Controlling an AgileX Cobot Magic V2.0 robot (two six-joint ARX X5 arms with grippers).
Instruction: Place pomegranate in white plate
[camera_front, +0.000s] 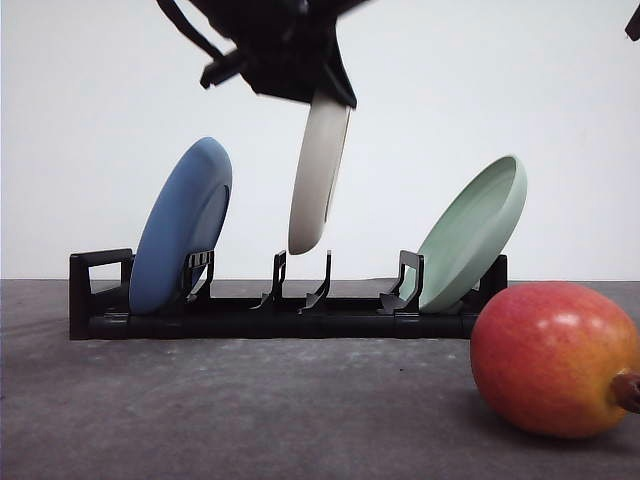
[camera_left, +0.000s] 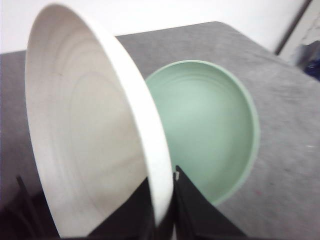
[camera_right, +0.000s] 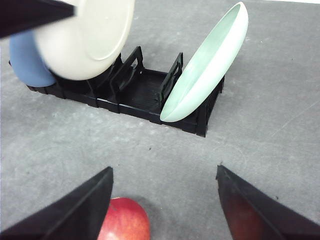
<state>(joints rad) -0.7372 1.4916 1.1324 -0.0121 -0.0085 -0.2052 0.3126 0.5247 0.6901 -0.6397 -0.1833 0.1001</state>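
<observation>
A pomegranate (camera_front: 553, 360) lies on the gray bench (camera_front: 250, 410) at the robot's front right, its dark crown nub turned right, well apart from the white plate (camera_front: 319, 173), which hangs on edge in the air above the middle slots of a black dish rack (camera_front: 270, 318). The left end effector (camera_left: 162, 210) pinches the plate's rim between its dark fingers (camera_left: 197, 210), with the plate's lower edge clear of the rack dividers. A blue plate (camera_front: 182, 226) leans in the rack's left slot and a pale green plate (camera_front: 472, 232) leans in its right slot. The right end effector (camera_right: 162, 210) hovers over the bench with its jaws spread wide and nothing between them, the pomegranate just beside its left finger (camera_right: 70, 210). The risks, as judged here: a rim-only pinch could let the plate swing or slip as it is carried and laid flat, and a low swing might clip a divider or the green plate; the round fruit could also roll if nudged off-center. The left wrist view shows the grip on the rim and the plate's concave face, with the green plate's bowl behind it; the front view shows the gap beneath the plate; the right wrist view shows the open jaws close to the fruit.
</observation>
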